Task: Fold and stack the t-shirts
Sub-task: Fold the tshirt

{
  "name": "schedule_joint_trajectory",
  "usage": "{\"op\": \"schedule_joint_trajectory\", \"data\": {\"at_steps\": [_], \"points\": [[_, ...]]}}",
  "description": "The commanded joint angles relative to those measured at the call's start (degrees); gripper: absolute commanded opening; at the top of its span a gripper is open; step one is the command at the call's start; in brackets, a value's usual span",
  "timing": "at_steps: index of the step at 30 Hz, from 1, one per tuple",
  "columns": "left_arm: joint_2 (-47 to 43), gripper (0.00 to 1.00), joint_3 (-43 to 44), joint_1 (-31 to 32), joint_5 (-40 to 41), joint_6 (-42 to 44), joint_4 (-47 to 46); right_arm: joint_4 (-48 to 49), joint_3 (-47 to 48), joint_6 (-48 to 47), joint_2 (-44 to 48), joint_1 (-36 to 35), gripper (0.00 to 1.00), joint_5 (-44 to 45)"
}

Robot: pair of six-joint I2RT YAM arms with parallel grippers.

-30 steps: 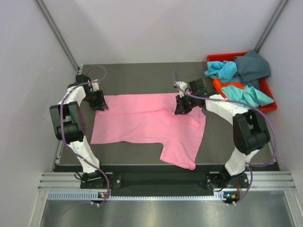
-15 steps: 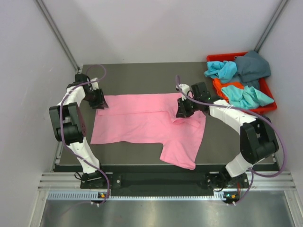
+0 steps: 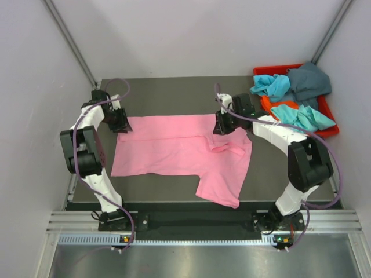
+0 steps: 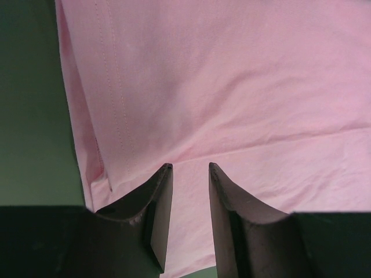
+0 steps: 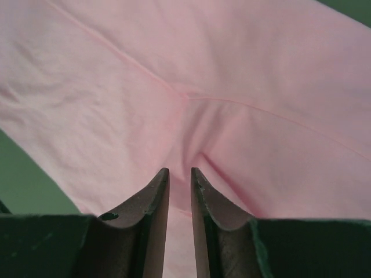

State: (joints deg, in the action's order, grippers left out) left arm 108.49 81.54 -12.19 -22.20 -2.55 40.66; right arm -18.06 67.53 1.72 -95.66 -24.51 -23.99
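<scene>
The left gripper's [image 4: 190,167] jaws stand narrowly apart over the hemmed far-left corner of the bright pink cloth t-shirt [image 3: 174,150], with nothing visibly pinched. The right gripper's [image 5: 179,171] jaws show only a slit above a puckered seam. The shirt lies partly folded mid-table, its right side rumpled, on the dark grey table [image 3: 174,92]. This looks like the straightening step after the first fold. The next move probably calls for firm pinches on the far edge.

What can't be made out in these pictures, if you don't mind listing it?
- Top view: how many t-shirts fill the red bin; upper ones cover the rest.
- Both wrist views: the pink t-shirt outline, cut off by the frame edges.
- Top view: the pink cloth directly beneath the right arm.
</scene>
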Motion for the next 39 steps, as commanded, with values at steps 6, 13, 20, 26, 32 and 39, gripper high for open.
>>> {"op": "schedule_joint_trajectory", "data": {"at_steps": [6,13,20,26,32,39], "points": [[-3.4,0.36,0.8,-0.1,0.8,0.9,1.1,2.3,1.0,-3.2,-5.9,5.9,0.22,1.9],[-4.5,0.36,-1.3,-0.2,0.5,0.6,0.4,1.0,0.2,-4.6,-8.3,6.0,0.22,1.5],[-6.4,0.36,-3.5,-0.3,0.5,1.4,0.0,0.1,-3.3,-5.5,-7.3,6.0,0.21,1.0],[-8.2,0.36,-4.4,-0.6,0.0,2.1,0.3,-1.8,-5.5,-6.3,-5.7,5.3,0.21,0.3],[-10.7,0.36,-7.0,-1.0,-0.2,2.9,-1.9,-3.7,-6.5,-5.1,-1.0,1.1,0.20,0.0],[-11.5,0.36,-8.1,-1.7,-0.7,3.3,-3.1,-3.5,-9.2,-3.0,4.3,-4.7,0.21,0.1]]}}
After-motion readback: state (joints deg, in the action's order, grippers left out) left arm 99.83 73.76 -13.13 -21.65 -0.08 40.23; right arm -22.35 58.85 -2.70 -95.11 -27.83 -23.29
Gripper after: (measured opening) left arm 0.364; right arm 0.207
